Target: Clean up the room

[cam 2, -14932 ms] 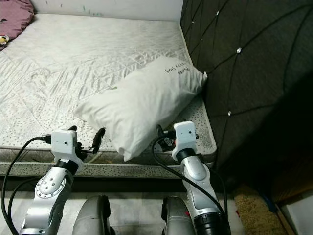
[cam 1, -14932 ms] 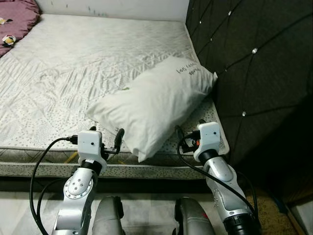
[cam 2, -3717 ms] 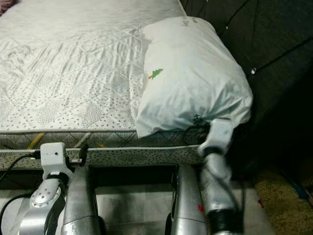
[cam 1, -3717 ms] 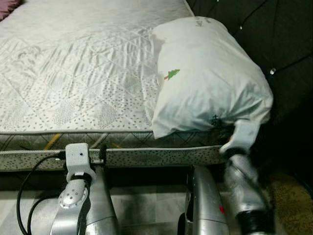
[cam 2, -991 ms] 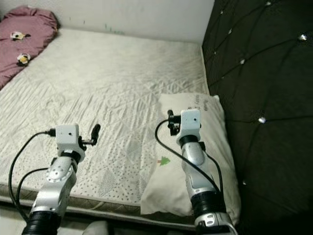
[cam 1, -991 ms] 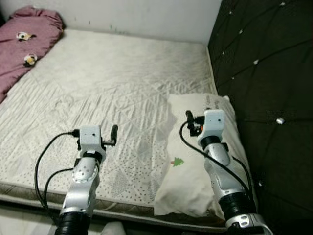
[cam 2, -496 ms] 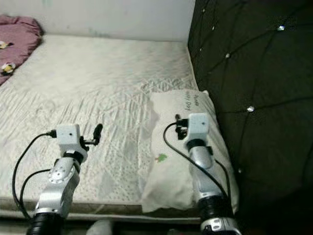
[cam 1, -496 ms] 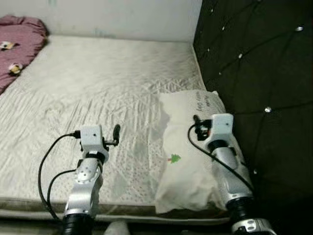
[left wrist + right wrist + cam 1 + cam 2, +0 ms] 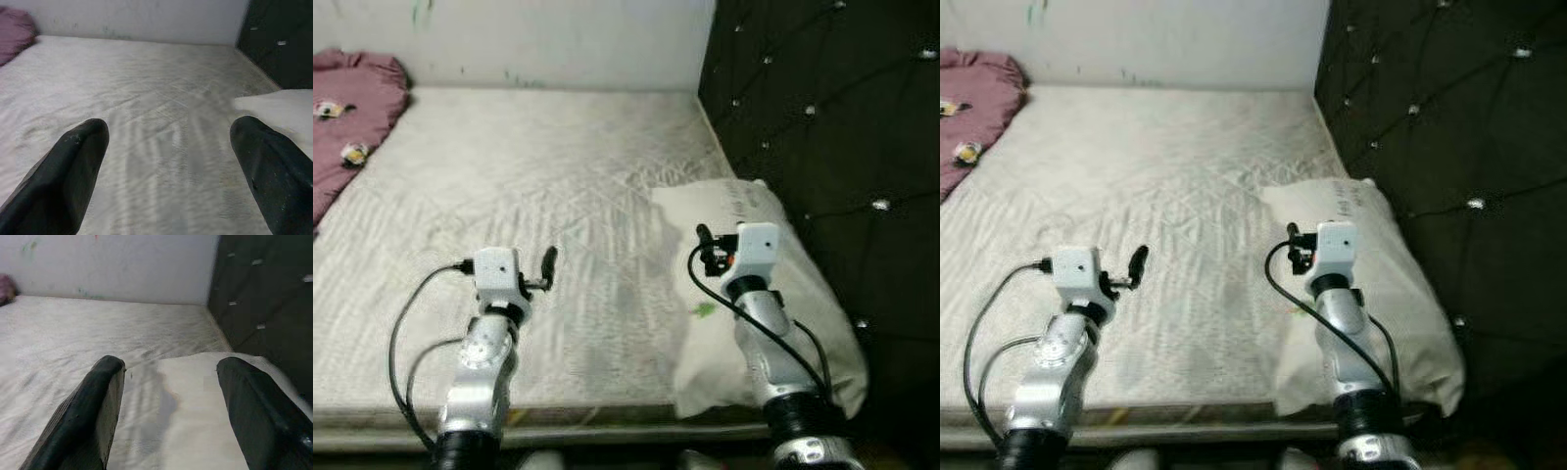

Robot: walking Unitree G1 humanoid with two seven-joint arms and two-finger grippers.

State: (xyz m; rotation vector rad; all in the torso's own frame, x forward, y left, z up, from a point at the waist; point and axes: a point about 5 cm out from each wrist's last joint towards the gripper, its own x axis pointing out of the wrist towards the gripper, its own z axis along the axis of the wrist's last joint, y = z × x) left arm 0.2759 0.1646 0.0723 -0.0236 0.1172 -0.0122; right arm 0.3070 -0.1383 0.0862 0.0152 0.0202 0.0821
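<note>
A white pillow [image 9: 827, 308] with a small green print lies flat on the bare mattress [image 9: 538, 166], alongside the dark tufted headboard [image 9: 822, 98]. My right gripper [image 9: 717, 247] hovers over the pillow's inner half. It stands open with nothing between its fingers [image 9: 95, 406], and the pillow [image 9: 190, 406] lies below them. My left gripper [image 9: 536, 269] is raised over the mattress's near middle, well to the left of the pillow. It is also open and empty, and its wide-spread fingers [image 9: 73, 171] frame the quilted surface.
A crumpled purple blanket [image 9: 352, 122] with small patterned spots lies at the mattress's far left corner. A pale wall [image 9: 558, 39] runs behind the bed. The mattress's near edge [image 9: 587, 416] crosses beneath my arms.
The pillow, earlier askew at the mattress's near edge, now lies flat beside the headboard. Both grippers are off it and raised. Over the last second, mostly the camera has shifted.
</note>
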